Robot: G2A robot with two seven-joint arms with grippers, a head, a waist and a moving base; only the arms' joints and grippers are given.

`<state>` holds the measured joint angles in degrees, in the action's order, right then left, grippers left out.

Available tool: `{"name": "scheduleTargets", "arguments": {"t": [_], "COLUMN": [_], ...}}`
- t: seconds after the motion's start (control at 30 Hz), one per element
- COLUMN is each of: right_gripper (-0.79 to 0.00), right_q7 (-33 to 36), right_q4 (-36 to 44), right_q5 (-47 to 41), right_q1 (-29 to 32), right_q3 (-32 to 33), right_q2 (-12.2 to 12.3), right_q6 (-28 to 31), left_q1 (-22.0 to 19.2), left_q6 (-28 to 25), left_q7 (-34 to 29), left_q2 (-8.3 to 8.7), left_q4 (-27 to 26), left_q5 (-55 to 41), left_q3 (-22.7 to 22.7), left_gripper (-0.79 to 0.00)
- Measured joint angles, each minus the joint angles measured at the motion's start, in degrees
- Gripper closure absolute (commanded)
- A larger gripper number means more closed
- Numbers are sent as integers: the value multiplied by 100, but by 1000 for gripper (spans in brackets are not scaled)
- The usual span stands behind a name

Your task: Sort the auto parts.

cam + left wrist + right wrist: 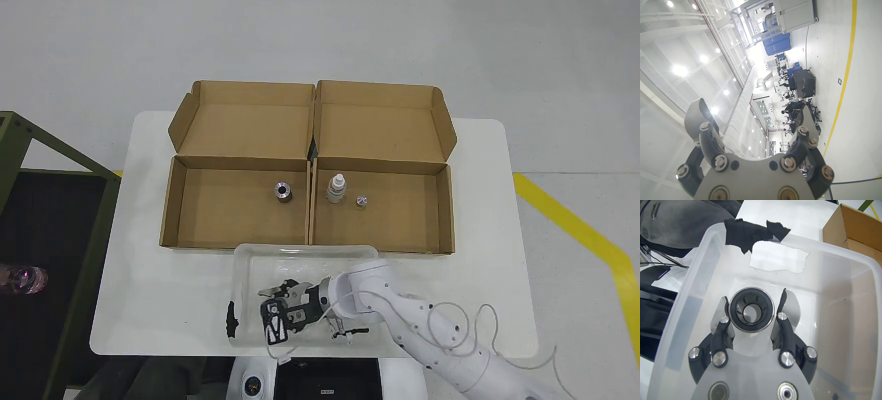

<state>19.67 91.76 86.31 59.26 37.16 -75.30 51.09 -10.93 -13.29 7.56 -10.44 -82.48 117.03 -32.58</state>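
A black-and-steel cylindrical bearing stands on end in the clear plastic bin, its bore facing the wrist camera. My right gripper is open around it: one finger touches the bearing's side, and the other stands a small gap away. From above, that gripper is low in the left part of the bin. My left gripper points up into the room, open with nothing between its fingers.
Two open cardboard boxes stand behind the bin. The left box holds a metal bearing. The right box holds a small white bottle and a small part. Black tape patches the bin's rim.
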Motion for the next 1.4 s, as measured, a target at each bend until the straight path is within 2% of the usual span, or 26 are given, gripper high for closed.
{"name": "scheduleTargets", "arguments": {"t": [0.07,0.2,0.3,0.37,0.4,0.73,1.4], "right_gripper": [-357,-256,-142,-9,0,0,0], "right_q7": [-55,-163,-226,-264,-283,-476,-950], "right_q4": [-49,-119,-129,-135,-139,24,905], "right_q5": [-39,-119,-158,-180,-192,-327,-1057], "right_q1": [-29,-61,-79,-92,-98,-145,187], "right_q3": [-19,-20,-44,-69,-78,82,1308], "right_q2": [-12,-19,-22,-29,-32,3,321], "right_q6": [-9,11,75,97,104,128,351], "left_q1": [0,0,0,0,0,0,0], "left_q6": [0,0,0,0,0,0,0], "left_q7": [0,0,0,0,0,0,0], "left_q2": [0,0,0,0,0,0,0], "left_q4": [0,0,0,0,0,0,0], "left_q5": [0,0,0,0,0,0,0], "left_q3": [0,0,0,0,0,0,0], "left_gripper": [-785,-785,-785,-785,-785,-785,-785]}}
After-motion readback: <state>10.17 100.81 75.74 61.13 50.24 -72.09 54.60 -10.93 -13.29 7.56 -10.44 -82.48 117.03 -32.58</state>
